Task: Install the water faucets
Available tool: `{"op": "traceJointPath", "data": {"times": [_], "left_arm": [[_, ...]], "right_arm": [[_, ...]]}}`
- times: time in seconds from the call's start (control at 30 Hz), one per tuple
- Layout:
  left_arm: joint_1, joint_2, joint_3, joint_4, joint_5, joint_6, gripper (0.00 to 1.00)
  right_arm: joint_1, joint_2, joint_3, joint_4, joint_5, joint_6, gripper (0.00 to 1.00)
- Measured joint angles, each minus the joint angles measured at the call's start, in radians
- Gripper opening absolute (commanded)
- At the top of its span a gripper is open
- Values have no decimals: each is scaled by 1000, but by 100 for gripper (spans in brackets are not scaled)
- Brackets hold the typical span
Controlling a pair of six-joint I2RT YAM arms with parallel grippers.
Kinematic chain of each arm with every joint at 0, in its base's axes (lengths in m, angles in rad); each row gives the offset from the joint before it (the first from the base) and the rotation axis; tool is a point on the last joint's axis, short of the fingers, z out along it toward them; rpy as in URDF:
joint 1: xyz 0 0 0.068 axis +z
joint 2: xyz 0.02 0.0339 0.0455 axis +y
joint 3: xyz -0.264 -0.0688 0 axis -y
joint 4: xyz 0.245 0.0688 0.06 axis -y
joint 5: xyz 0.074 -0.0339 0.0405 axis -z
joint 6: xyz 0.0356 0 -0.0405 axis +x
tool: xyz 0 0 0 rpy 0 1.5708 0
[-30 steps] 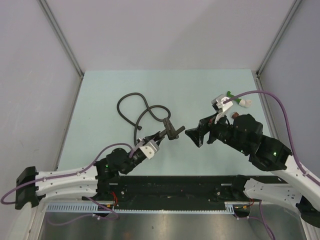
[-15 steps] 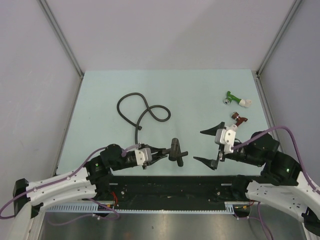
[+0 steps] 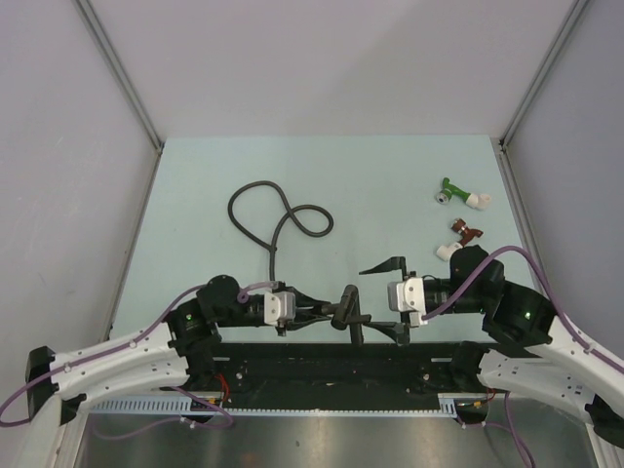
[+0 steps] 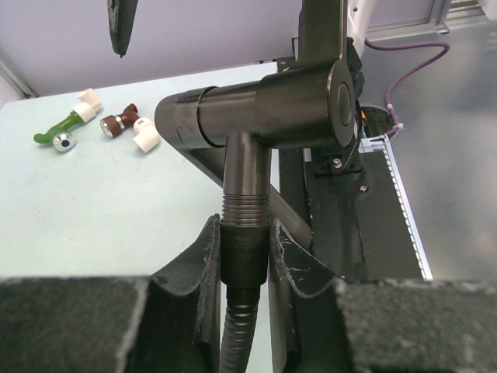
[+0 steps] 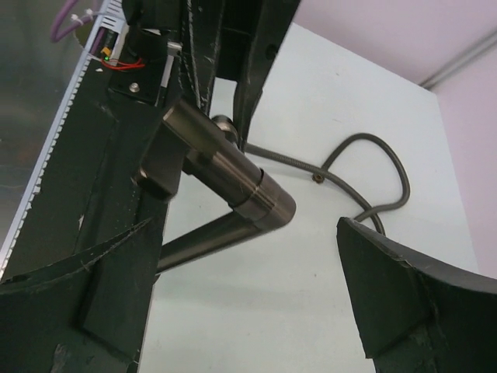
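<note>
Top view: my left gripper (image 3: 330,311) holds the faucet (image 3: 349,298) over the surface's (image 3: 390,190) near edge, and nothing is installed yet. Left wrist: it's clamped on the threaded stem. Right wrist: my right gripper (image 5: 245,233) gapes wide just short of the faucet body, so I judge a handover pending.

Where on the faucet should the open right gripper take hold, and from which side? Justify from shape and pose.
Grip the faucet by its short round cross-barrel, coming from the robot's right. The left gripper clamps the stem, the barrel's side faces the open right gripper, and the thin arm likely offers less purchase.
</note>
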Motion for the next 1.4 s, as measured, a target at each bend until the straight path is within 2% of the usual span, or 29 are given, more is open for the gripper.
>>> {"op": "traceJointPath", "data": {"times": [0.33, 0.43, 0.47, 0.53, 0.57, 0.63, 0.67, 0.77, 0.93, 1.2, 1.4], "left_arm": [[1, 48, 13, -5, 19, -15, 0], [1, 49, 15, -5, 22, -17, 0], [1, 49, 15, -5, 23, -17, 0], [1, 49, 15, -5, 23, -17, 0], [1, 49, 15, -7, 26, -18, 0], [1, 49, 15, -13, 28, -19, 0], [1, 49, 15, -16, 27, -21, 0], [0, 49, 15, -19, 17, -24, 0], [1, 47, 15, -35, -28, -17, 0], [1, 48, 13, -39, -225, 13, 0], [0, 48, -24, 50, -337, 37, 0]], "right_arm": [[80, 91, -2, 51, -42, -47, 88], [92, 129, -2, 54, -42, -58, 77], [95, 141, -3, 56, -42, -61, 68], [98, 158, -6, 57, -41, -67, 56], [98, 162, -7, 63, -40, -67, 42], [98, 164, -7, 65, -40, -69, 31], [98, 164, -7, 65, -40, -63, 19], [97, 166, -7, 69, -47, -32, 0], [88, 185, -7, 98, -11, 92, 0], [51, 238, -8, 202, 153, 516, 0], [13, 263, -11, 255, 230, 782, 0]]}}
